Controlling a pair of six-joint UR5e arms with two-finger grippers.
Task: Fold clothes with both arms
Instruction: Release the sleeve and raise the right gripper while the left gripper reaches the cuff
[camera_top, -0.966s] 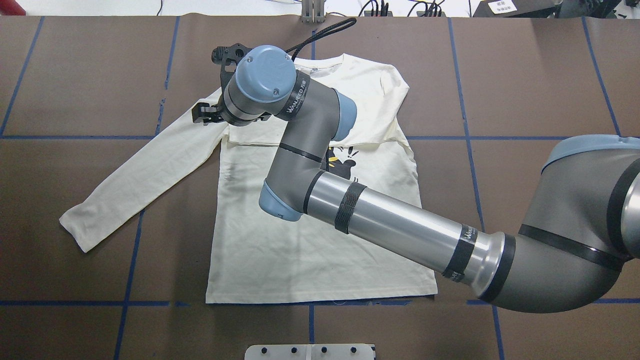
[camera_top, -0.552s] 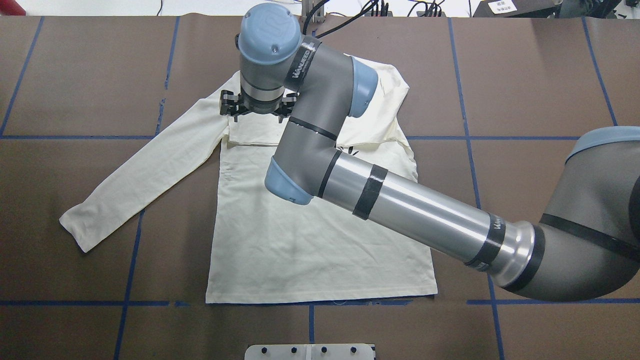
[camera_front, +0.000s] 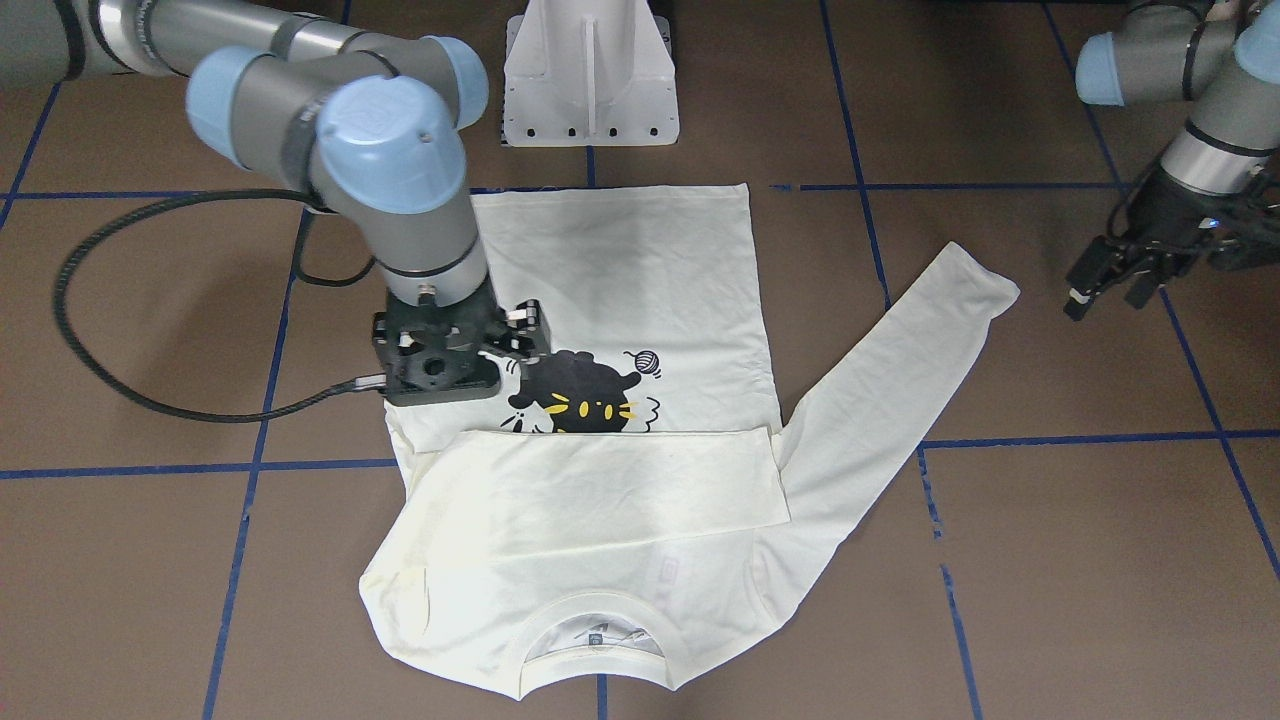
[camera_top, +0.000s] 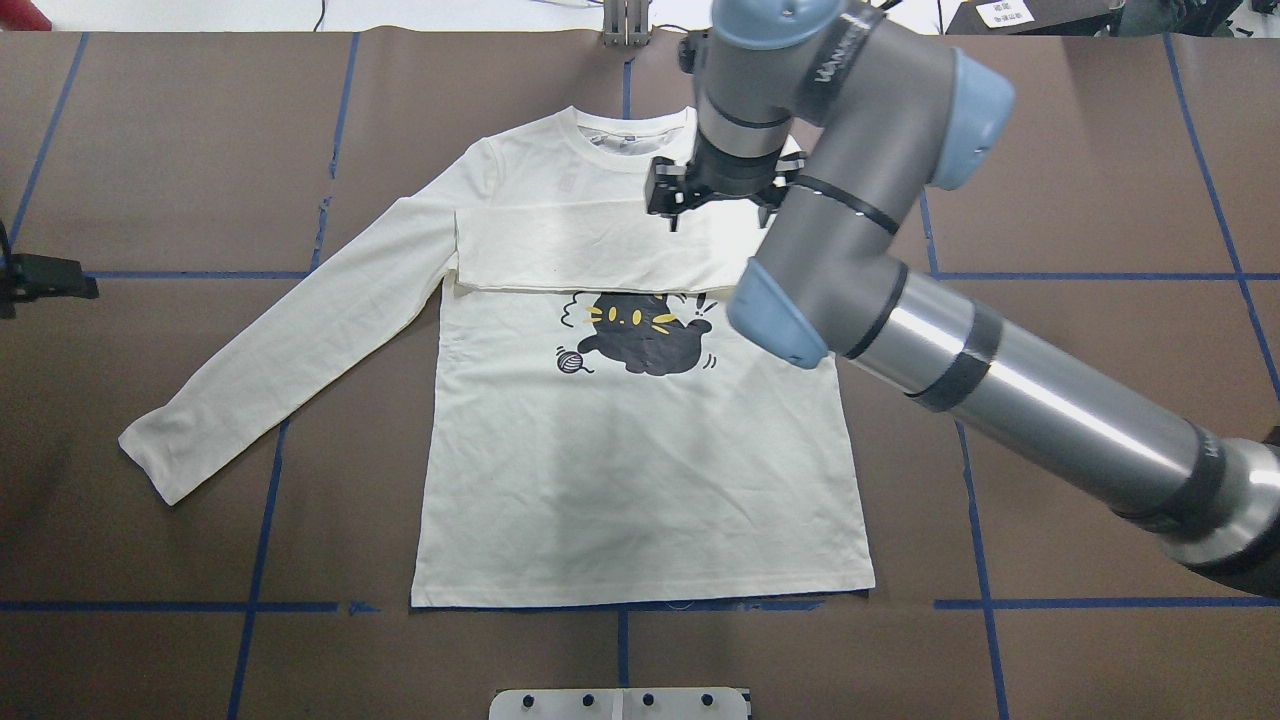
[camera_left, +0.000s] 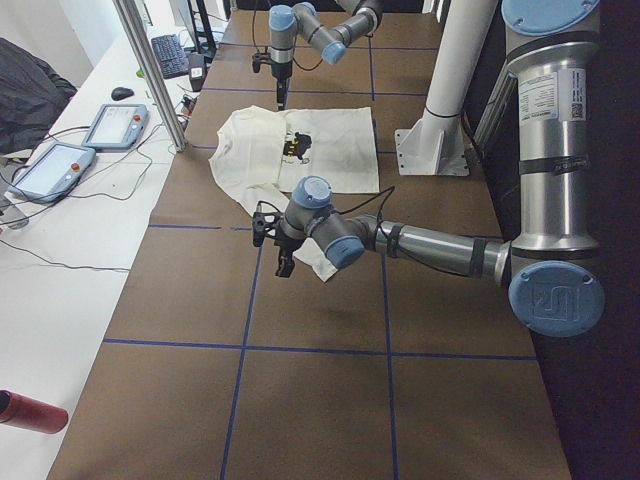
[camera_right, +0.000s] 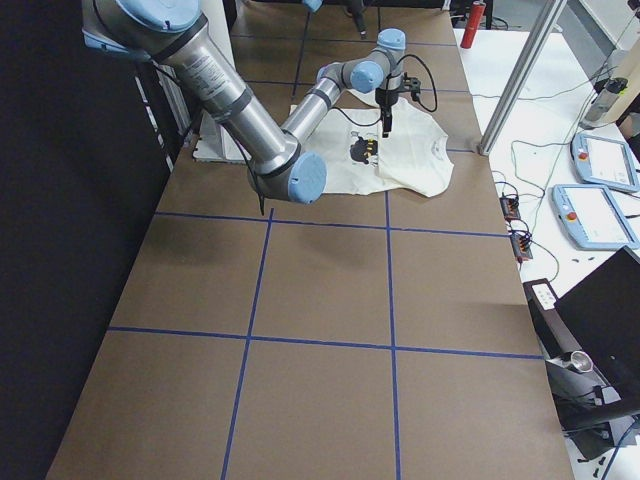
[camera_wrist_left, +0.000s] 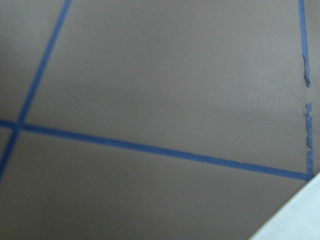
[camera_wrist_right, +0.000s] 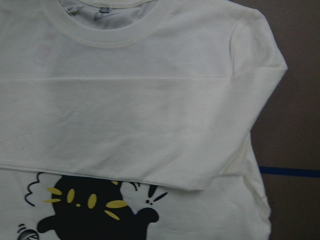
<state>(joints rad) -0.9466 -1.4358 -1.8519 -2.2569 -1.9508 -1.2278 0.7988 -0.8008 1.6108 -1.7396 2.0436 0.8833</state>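
On the far left, the left black two-finger gripper (camera_front: 1105, 285) hangs over the brown table with blue tape lines (camera_top: 150, 150). Its fingers are spread wide and empty, apart from the cloth. The cream-white long-sleeved T-shirt (camera_top: 620, 470) lies flat mid-table, print side up. One sleeve (camera_top: 280, 350) stretches out diagonally, and the other sleeve (camera_top: 580, 250) is folded across the chest just above the black cat print (camera_top: 640, 335). The right black gripper (camera_top: 718, 205) points down over that folded sleeve's shoulder end, jaws apart, holding nothing.
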